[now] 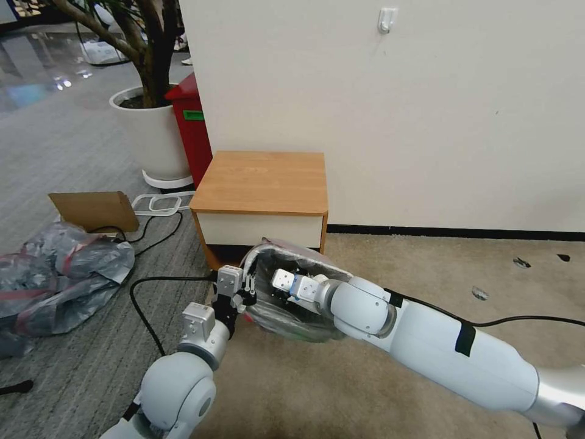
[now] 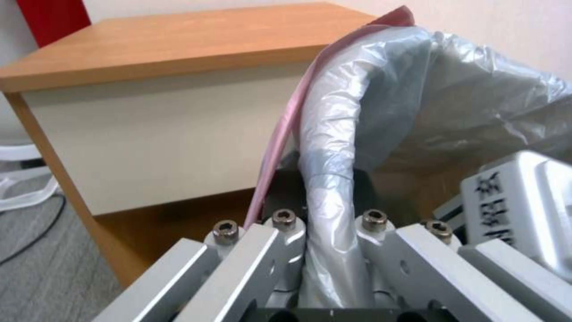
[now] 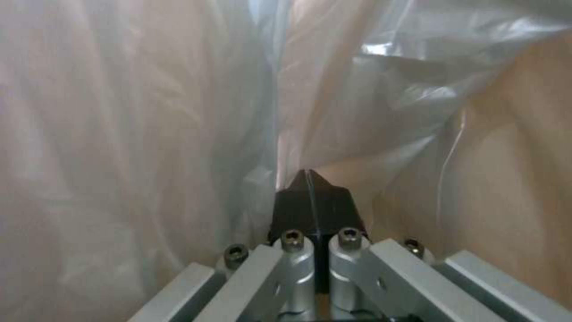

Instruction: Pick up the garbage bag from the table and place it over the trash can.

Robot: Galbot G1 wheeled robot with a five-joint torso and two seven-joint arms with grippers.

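The garbage bag, thin grey plastic with a pink band, is draped over the trash can, which stands on the carpet in front of the table. The can's rolled rim shows wrapped in plastic. My left gripper holds that wrapped rim on the can's left side; the left wrist view shows the bag running between the gripper's fingers. My right gripper reaches inside the bag's opening. In the right wrist view its black tips are closed together, pinching the film.
A tall red bin and a white plant pot stand behind the table on the left. A heap of grey bags, a cardboard piece and black cables lie on the floor to the left. The wall runs behind.
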